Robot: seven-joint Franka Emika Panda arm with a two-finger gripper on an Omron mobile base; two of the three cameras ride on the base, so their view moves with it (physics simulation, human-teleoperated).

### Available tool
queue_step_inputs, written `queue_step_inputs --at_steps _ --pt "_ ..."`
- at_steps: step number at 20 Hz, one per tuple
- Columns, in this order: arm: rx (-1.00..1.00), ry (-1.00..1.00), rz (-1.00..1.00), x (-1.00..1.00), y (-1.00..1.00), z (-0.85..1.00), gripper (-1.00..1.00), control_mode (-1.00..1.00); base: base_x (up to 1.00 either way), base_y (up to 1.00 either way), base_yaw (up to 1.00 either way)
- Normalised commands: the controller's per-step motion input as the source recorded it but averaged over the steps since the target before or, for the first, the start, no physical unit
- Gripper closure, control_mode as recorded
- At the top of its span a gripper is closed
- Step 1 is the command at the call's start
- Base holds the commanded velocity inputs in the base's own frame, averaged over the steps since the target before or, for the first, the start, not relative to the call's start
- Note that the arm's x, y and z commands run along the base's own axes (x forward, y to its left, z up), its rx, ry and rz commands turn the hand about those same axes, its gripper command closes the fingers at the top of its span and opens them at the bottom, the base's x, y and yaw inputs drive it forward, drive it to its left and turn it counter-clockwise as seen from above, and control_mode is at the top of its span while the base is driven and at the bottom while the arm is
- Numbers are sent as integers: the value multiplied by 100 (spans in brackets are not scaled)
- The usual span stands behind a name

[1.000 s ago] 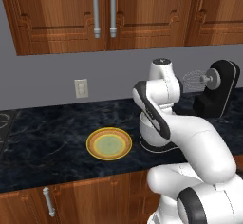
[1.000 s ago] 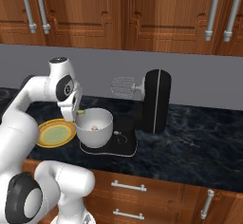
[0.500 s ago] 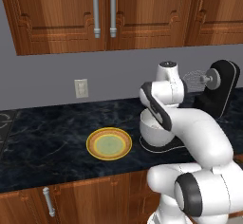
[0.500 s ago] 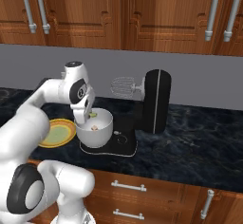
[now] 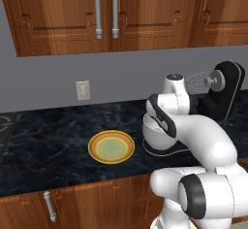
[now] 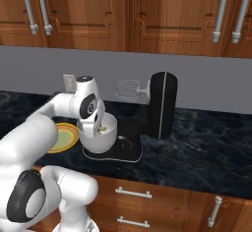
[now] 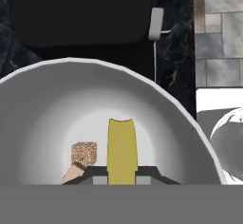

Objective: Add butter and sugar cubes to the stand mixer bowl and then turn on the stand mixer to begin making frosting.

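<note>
Over the stand mixer bowl, butter between pincer tips

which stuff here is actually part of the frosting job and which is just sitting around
Part of the job:
- butter, held by the gripper over the stand mixer bowl
- sugar cube, already in the bowl
- stand mixer, head tilted back

Just lying about:
- yellow plate on the counter, left of the mixer
- wall outlet
- cabinets

sugar cube in bowl, left of butter
</note>
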Motion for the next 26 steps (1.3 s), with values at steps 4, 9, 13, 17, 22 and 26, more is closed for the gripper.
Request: queue_step_inputs --at_steps 4,9,13,17,22,26 --pt "0 1 -3 25 0 -19 100 -100 0 0 0" --pt "0 1 -2 37 0 -8 100 -100 0 0 0" --pt "0 2 -1 45 0 -4 100 -100 0 0 0" --pt "0 3 -1 34 0 -25 100 -100 0 0 0" --pt "0 2 -2 8 0 -20 -100 -100 0 0 0" --pt "0 0 0 -8 0 1 -100 -100 0 0 0"
